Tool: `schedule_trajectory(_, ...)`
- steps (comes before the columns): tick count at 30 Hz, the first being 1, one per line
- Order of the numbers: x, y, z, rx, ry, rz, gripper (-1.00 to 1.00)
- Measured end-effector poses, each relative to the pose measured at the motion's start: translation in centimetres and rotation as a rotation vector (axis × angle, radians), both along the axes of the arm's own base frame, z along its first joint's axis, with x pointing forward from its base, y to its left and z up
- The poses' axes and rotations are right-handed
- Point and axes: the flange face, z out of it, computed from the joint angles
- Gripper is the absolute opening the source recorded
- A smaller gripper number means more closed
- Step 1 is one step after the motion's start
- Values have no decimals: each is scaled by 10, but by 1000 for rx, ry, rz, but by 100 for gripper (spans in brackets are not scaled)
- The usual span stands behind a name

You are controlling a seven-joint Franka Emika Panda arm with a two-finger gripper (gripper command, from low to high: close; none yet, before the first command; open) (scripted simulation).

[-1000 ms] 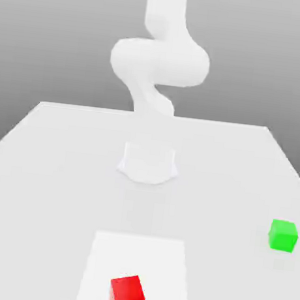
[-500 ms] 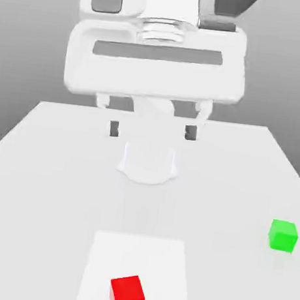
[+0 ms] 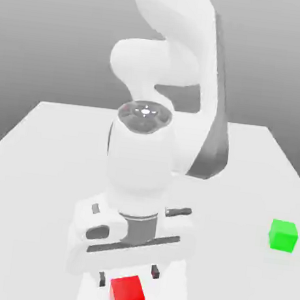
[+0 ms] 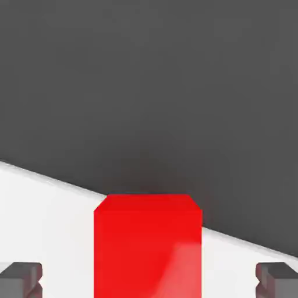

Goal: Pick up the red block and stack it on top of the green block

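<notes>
Grey backdrop surrounds a white worktop (image 3: 40, 160) carrying a paler square patch at its near edge. On it the white arm (image 3: 167, 82) bends forward and down. Its tool (image 3: 129, 275) hangs low over the near edge, fingers (image 4: 20, 278) spread wide apart, gripping nothing. The red block (image 3: 127, 294) sits on the patch between the fingertips, flat and upright; being a cube, it has no long axis. The green block (image 3: 283, 235) rests well apart, toward the exterior view's right.
</notes>
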Motion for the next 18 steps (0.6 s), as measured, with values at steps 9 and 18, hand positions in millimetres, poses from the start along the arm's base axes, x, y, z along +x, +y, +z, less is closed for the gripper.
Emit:
schedule_trajectory(9,0,0,1,0,2,0,-100)
schedule_trajectory(18,-35,128,65,31,8,309,-100)
